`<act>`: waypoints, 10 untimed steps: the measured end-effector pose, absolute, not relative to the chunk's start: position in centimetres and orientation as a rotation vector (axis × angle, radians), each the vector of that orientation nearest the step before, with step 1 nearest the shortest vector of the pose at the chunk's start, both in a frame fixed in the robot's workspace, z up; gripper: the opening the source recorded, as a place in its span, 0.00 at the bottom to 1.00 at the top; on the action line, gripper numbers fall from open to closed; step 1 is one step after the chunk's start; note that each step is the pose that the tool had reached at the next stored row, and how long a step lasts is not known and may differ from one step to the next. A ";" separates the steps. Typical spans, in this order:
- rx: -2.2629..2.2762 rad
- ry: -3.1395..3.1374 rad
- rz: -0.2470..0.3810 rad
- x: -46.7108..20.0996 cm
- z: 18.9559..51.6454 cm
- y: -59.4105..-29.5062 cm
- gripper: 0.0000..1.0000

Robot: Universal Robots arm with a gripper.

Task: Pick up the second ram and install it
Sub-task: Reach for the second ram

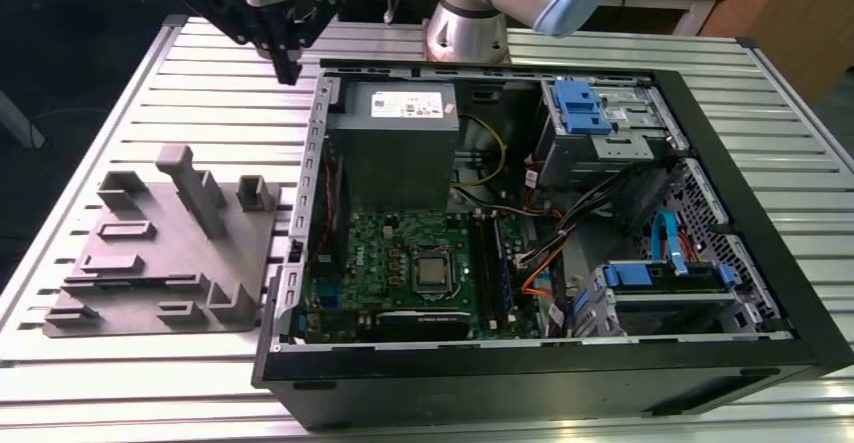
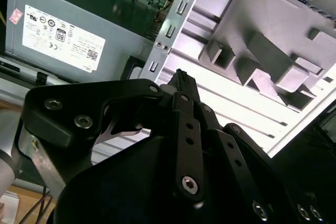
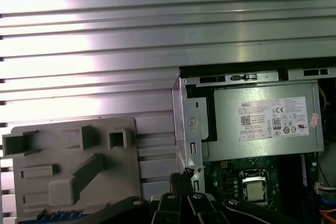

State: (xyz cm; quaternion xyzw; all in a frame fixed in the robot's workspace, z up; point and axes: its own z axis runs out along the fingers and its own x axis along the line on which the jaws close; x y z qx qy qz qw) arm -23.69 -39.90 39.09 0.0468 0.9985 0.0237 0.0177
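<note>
The claw (image 1: 284, 69), pinched shut and empty over the table beside the case's power-supply corner, should probably open and square to the thin board of what seems the second ram (image 3: 58, 216), lying in the grey fixture (image 1: 147, 263).

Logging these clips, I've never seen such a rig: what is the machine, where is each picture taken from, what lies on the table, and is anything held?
The machine is one silver and blue robot arm ending in a black gripper. The exterior view watches from off the arm; both wrist views come from cameras riding near the gripper. On the ribbed aluminium table lie an open black computer case with a green motherboard, and a grey plastic fixture plate. A bluish-green strip in that plate may be the memory stick. The gripper hovers above the table beside the case, shut, with nothing seen in it.
</note>
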 end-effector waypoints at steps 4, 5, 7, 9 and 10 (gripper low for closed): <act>0.146 3.102 0.074 -24.7 39.0 -39.9 0.07; 0.146 3.102 0.074 -24.9 39.0 -39.9 0.07; 0.147 3.102 0.073 -25.4 39.0 -39.9 0.07; 0.147 3.102 0.074 -25.9 39.0 -39.9 0.07; 0.148 3.102 0.074 -26.2 39.0 -39.9 0.07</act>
